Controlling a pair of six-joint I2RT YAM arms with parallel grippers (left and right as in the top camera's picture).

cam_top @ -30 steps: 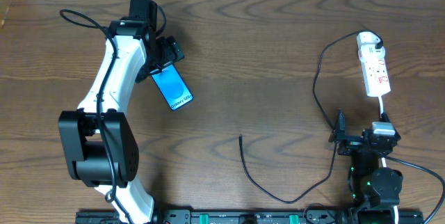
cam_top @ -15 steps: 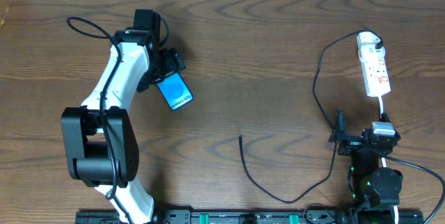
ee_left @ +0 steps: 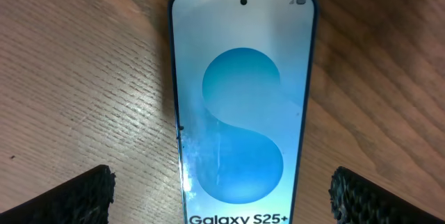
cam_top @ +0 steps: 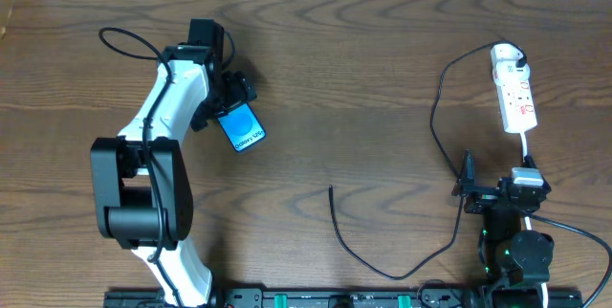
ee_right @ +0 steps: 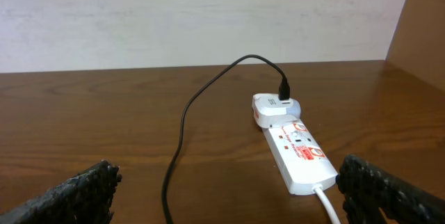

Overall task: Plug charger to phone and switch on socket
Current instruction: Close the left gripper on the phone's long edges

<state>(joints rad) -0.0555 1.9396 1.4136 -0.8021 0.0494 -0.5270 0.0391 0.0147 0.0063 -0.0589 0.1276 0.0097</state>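
The phone [cam_top: 243, 127] lies flat on the table at the left, blue screen up with "Galaxy S25+" text; it fills the left wrist view [ee_left: 240, 113]. My left gripper [cam_top: 225, 99] is open, its fingers wide on either side of the phone's near end, apart from it [ee_left: 221, 196]. The charger cable [cam_top: 435, 126] runs from its free tip [cam_top: 331, 189] mid-table to a white adapter [cam_top: 506, 56] plugged into the socket [cam_top: 517, 100] at the far right. My right gripper [ee_right: 229, 196] is open and empty, facing the socket [ee_right: 297, 156].
The socket's white cord [cam_top: 528, 145] runs down to the right arm base [cam_top: 514, 241]. A black robot cable [cam_top: 124, 35] loops at the left arm. The table's back edge meets a white wall [ee_right: 208, 15].
The left arm has shifted slightly right and nearer, bringing its gripper further over the phone's upper end. The right arm, cable and socket have not moved.
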